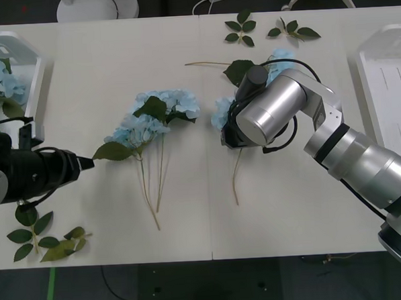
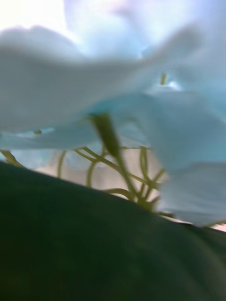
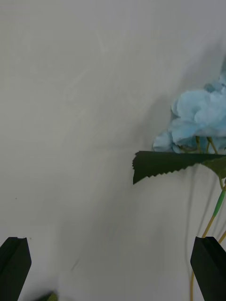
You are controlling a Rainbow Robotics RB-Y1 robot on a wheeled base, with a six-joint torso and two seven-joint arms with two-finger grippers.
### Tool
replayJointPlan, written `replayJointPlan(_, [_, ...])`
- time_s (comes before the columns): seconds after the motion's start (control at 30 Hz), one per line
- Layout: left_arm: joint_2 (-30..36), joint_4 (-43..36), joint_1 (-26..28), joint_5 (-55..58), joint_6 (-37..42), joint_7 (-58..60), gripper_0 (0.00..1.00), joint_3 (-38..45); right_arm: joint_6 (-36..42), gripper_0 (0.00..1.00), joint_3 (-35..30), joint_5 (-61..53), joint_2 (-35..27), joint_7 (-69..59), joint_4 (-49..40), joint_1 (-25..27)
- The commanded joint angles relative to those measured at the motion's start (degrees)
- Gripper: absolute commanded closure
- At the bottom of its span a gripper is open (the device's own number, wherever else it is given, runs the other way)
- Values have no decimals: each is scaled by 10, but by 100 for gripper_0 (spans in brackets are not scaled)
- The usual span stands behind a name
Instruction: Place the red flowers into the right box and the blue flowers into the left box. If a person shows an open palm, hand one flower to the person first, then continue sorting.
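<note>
**Right tool down on a blue stem, left tool moving, apart**

Right tool [image 1: 227, 136] sits low over the middle of the surface [image 1: 191, 231], pressed in among the blossoms of one of the blue flowers [image 1: 220, 113]; whether it is apart or together I cannot tell, since petals and a dark leaf crowd its wrist view. That stem's stalk runs from under the arm toward the near edge. Left tool [image 1: 87, 162] moves near the left edge, its fingers [image 3: 209, 261] spread wide with nothing between them, pointing at a serrated leaf [image 3: 165, 164] of a second bunch of blue flowers lying left of centre. More blue flowers lie in the left box [image 1: 35, 78] at the far left corner. The right box [image 1: 385, 80] stands at the right edge. Loose leaf sprigs [image 1: 40, 239] lie at the near left corner and along the far edge.
</note>
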Motion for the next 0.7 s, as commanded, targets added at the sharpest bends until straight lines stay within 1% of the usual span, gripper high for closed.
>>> replayJointPlan(0.03, [-43,-3,-58,-42,40,0,0,-55,-29,0,-9,13,28,-7,24,2])
replayJointPlan(0.2, [-89,-3,-106,-63,106,3,0,-65,-30,0,-9,11,30,-10,25,4])
replayJointPlan(0.27, [-108,5,-135,-76,131,1,0,-77,-29,0,-8,9,30,-10,24,5])
replayJointPlan(0.4, [-121,34,-171,-102,142,0,0,-110,-29,0,-9,10,28,-7,25,9])
replayJointPlan(0.53, [-132,69,-191,-140,122,-5,0,-147,-29,0,-9,23,28,-2,25,17])
replayJointPlan(0.57, [-134,81,-195,-147,113,-5,0,-161,-29,2,-9,25,27,-2,25,20])
replayJointPlan(0.6, [-134,88,-199,-150,107,-5,0,-167,-29,8,-9,26,27,-2,25,21])
replayJointPlan(0.67, [-140,113,-211,-165,90,-5,0,-193,-29,27,-9,30,25,-1,25,24])
replayJointPlan(0.7, [-142,124,-217,-171,85,-5,0,-203,-31,30,-9,33,26,0,25,26])
